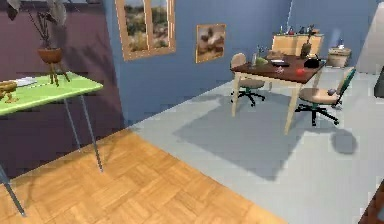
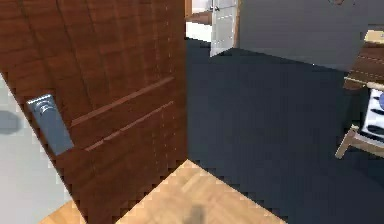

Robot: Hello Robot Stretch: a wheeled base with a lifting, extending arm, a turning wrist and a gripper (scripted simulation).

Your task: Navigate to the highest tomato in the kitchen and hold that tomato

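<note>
Blue walls [image 1: 250, 25] back a brown desk [image 1: 285, 71] flanked by office chairs [image 1: 325, 96]; a potted plant [image 1: 52, 55] stands on the green table's [image 1: 62, 95] far edge. The claw's state I cannot tell.

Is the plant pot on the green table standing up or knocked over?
Upright. The brown plant pot sits level on its legged stand on the green table, stems rising above.

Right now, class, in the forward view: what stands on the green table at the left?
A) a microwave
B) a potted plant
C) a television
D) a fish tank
B: a potted plant stands on the green table, its leaves reaching upward.
</note>
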